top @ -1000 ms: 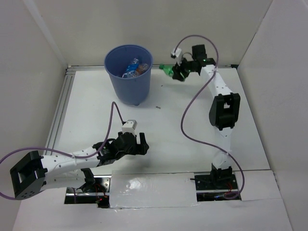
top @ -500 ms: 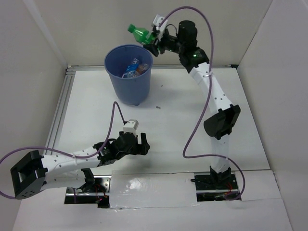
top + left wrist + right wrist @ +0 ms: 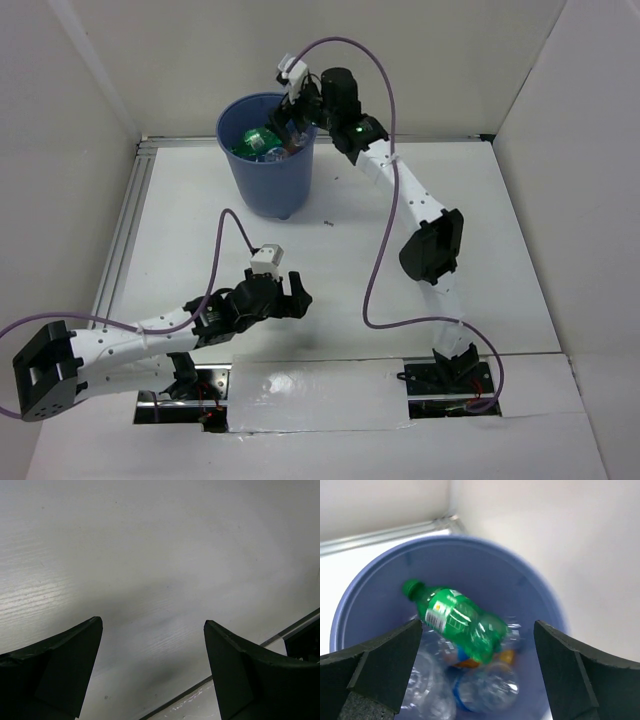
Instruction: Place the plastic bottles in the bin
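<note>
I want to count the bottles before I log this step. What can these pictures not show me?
- Right wrist view: the green bottle covers the pile in the bin; the bottles under it are blurred, so no count.
- Top view: the right gripper hides part of the bin's opening.
- Left wrist view: only table shows past the left gripper, its fingers cut off by the lower edge.

White table (image 3: 180,230), aluminium rail (image 3: 124,225) along its left edge, white walls (image 3: 450,60) around
</note>
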You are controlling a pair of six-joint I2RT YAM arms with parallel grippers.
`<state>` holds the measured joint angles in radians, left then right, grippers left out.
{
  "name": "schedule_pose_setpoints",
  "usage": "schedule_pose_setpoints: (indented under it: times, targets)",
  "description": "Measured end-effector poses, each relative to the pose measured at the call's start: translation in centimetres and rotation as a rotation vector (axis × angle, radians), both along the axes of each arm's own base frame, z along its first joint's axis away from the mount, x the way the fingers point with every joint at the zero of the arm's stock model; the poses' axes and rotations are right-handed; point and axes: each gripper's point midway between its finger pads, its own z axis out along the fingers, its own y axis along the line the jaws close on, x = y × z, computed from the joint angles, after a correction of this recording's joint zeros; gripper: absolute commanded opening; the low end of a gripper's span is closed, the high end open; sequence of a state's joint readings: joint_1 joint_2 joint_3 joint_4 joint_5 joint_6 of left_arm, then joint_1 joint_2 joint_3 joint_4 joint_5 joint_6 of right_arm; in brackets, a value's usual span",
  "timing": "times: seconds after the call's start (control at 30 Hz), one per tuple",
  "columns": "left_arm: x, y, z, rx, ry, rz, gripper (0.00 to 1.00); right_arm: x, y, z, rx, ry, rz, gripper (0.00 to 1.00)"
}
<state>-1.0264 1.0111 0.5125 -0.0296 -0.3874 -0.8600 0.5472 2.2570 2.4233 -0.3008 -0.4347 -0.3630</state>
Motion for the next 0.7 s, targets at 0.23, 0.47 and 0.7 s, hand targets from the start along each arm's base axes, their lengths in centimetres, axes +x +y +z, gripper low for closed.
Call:
schedule_pose_setpoints:
  times: [0.23,0.47,0.7]
  targets:
    - [0.4,-0.1,1.2,0.033,-0.040,-0.028,1.00,-0.4,-10.5,7.2,0.021,-0.023,-0.309,0.99]
    - [1.5,-0.9,6.8,0.004,-0.156,-0.058,1.00,-6.2,-29.5,1.7,-0.087,0.165,-0.782,1.00]
    - [2.4,0.1,8.3,0.042,-0.188,-0.040,1.00,-17.8,-34.7,-12.3,-0.222,0.432,-0.903,1.00]
